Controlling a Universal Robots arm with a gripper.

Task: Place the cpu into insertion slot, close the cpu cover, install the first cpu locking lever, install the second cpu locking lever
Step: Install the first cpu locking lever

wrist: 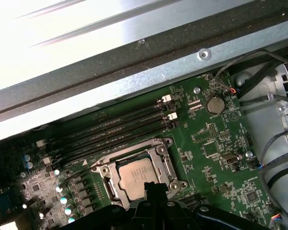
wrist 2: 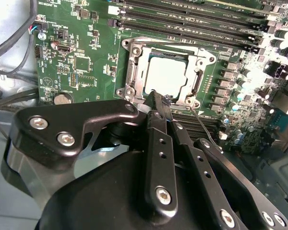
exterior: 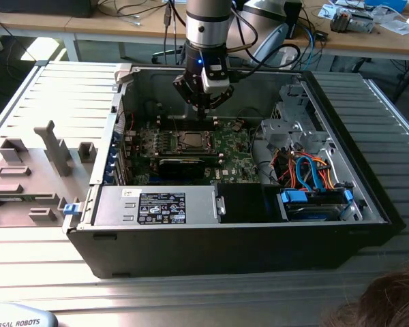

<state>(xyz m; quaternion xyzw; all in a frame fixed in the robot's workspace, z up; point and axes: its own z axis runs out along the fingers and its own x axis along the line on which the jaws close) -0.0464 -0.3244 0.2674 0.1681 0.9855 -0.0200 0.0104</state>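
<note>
Gripper (wrist 2: 156,98) fingers seen pressed together, nothing held, tip just above the cpu cover (wrist 2: 134,72) edge. Cpu (wrist 2: 167,75) is seated in insertion slot (wrist: 108,184) on motherboard (wrist 2: 81,62).

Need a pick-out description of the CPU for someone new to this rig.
Start at the open black computer case, then its green motherboard. Near the board's middle, below the gripper, sits the silver-rimmed square socket. The cpu is the flat silver-grey square inside it, the one plain metal face among dark components.
</note>
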